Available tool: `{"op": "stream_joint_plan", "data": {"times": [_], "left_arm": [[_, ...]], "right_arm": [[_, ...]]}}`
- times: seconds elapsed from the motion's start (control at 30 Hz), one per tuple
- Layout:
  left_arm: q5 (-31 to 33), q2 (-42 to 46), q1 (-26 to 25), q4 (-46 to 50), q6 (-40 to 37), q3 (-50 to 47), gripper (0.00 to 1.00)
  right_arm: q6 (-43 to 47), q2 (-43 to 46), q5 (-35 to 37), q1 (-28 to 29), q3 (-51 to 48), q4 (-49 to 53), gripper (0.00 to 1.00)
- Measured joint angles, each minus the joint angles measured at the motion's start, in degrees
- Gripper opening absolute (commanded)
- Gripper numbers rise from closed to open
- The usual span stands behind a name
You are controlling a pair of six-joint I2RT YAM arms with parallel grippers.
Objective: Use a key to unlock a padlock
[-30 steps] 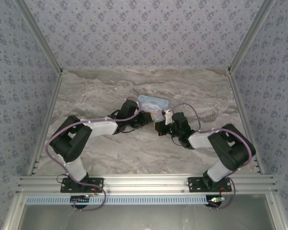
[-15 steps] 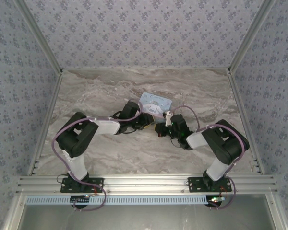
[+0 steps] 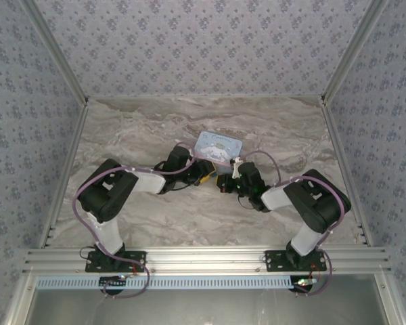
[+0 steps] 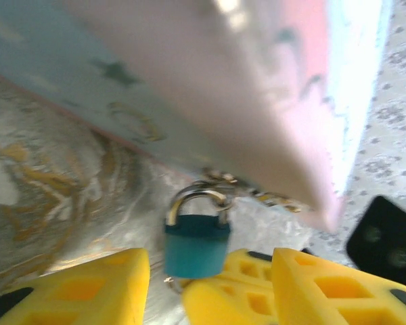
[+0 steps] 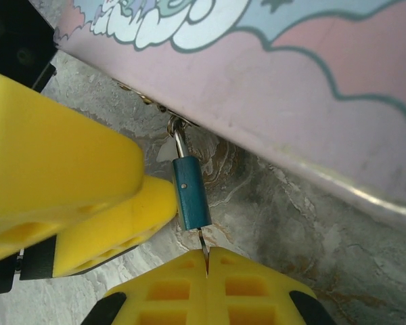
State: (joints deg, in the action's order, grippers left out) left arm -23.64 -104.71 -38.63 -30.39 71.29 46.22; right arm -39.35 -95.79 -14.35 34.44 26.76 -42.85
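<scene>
A marble-patterned table [image 3: 142, 210] carries a pale cartoon-printed tin box [image 3: 218, 144], and the two arms meet at its near edge. The left gripper [image 4: 210, 271] has its jaws wide apart, with the padlock hanging in the gap between them. The right wrist view shows what the left wrist view does not: one left finger [image 5: 88, 196] lies close against the padlock's flat face, though contact cannot be judged. The right gripper [image 5: 207, 267] has its jaws pressed together on the key. The padlock [image 5: 191, 195], teal-blue, hangs by its thin shackle from the box's clasp. The key [image 5: 204, 244], a thin silvery sliver, points up at the padlock's underside.
</scene>
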Motion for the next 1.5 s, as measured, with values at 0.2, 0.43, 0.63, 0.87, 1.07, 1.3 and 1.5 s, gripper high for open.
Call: {"op": "stream_joint_plan", "data": {"times": [0.2, 0.43, 0.63, 0.87, 1.07, 1.3, 1.5], "left_arm": [[-0.44, -0.5, 0.0, -3.8, 2.67, -0.72, 0.46], [-0.31, -0.63, 0.0, -4.35, 3.85, -1.29, 0.51], [0.15, -0.63, 0.0, -4.13, 4.7, -1.77, 0.52], [0.35, -1.31, 0.0, -4.5, 5.92, -1.81, 0.43], [0.48, -1.88, 0.0, -5.4, 6.67, -1.81, 0.39], [0.46, -2.93, 0.0, -7.45, 7.89, -1.81, 0.35], [0.46, -3.06, -0.04, -8.46, 8.33, -1.81, 0.27]], "right_arm": [[-3.87, 0.44, -0.46, 0.0, 0.57, 1.16, 0.0], [-7.43, 0.55, -1.18, -0.07, 0.94, 1.99, 0.0], [-9.22, 0.79, -2.01, -0.28, 1.55, 2.8, 0.0], [-11.02, 1.84, -2.56, -0.39, 1.7, 3.74, 0.0], [-13.22, 2.05, -3.06, -0.44, 2.12, 4.13, 0.0], [-15.82, 2.05, -3.08, -0.44, 2.64, 4.33, 0.0], [-18.25, 2.05, -3.17, -0.44, 2.64, 4.04, 0.0]]}}
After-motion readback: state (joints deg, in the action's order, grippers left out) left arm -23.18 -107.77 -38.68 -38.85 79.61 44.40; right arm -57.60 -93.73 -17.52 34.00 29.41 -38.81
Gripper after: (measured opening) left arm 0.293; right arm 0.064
